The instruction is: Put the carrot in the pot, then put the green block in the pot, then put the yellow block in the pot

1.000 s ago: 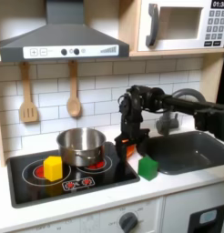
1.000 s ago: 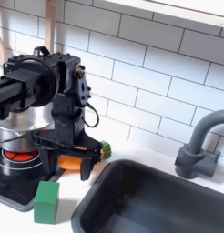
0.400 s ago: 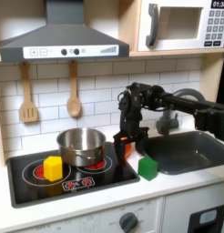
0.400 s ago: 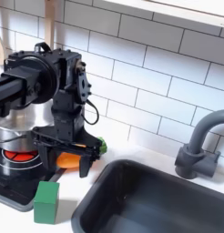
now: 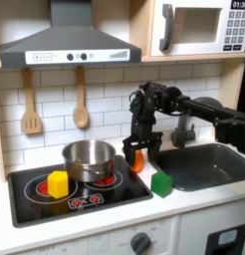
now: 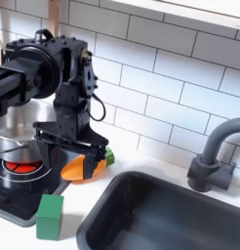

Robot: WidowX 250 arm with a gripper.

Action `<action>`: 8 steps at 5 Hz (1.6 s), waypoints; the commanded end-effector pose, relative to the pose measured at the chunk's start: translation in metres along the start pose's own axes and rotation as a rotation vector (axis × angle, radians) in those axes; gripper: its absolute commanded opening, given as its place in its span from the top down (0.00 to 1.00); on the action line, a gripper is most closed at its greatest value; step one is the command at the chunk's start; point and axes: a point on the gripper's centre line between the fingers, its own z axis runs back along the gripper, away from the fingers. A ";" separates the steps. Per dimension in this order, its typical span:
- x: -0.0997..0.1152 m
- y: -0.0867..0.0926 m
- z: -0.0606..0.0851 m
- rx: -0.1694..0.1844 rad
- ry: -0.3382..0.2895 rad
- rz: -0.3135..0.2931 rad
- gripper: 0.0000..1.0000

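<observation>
My gripper (image 5: 135,156) is open above the carrot (image 5: 137,161), which lies on the counter, just right of the pot (image 5: 88,159) in the first exterior view. In the second exterior view the open gripper (image 6: 77,162) hangs over the orange carrot (image 6: 70,171) crosswise, with the green tip pointing to the second exterior view's right. The steel pot (image 6: 11,143) stands behind the arm on the stove. The green block (image 5: 161,183) (image 6: 49,217) sits on the counter by the stove's corner. The yellow block (image 5: 58,183) rests on the stovetop in front of the pot.
A black stovetop (image 5: 85,199) with red burners lies under the pot. The dark sink (image 5: 209,165) and grey faucet (image 6: 214,153) are to the first exterior view's right. Wooden utensils (image 5: 31,105) hang on the tiled wall under the hood.
The gripper has risen and shifted a little toward the pot. The blocks and the pot have not moved.
</observation>
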 end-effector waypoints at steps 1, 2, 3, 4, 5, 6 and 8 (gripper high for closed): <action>0.004 0.008 -0.002 -0.055 0.031 -0.092 0.00; 0.003 0.003 -0.014 -0.066 0.068 -0.155 0.00; 0.002 0.000 -0.020 -0.074 0.076 -0.195 0.00; 0.006 0.000 -0.017 -0.072 0.061 -0.195 0.00; 0.007 -0.001 -0.017 -0.076 0.054 -0.202 0.00; 0.009 -0.005 -0.017 -0.080 0.053 -0.220 0.00; 0.016 -0.009 -0.027 -0.072 0.074 -0.238 0.00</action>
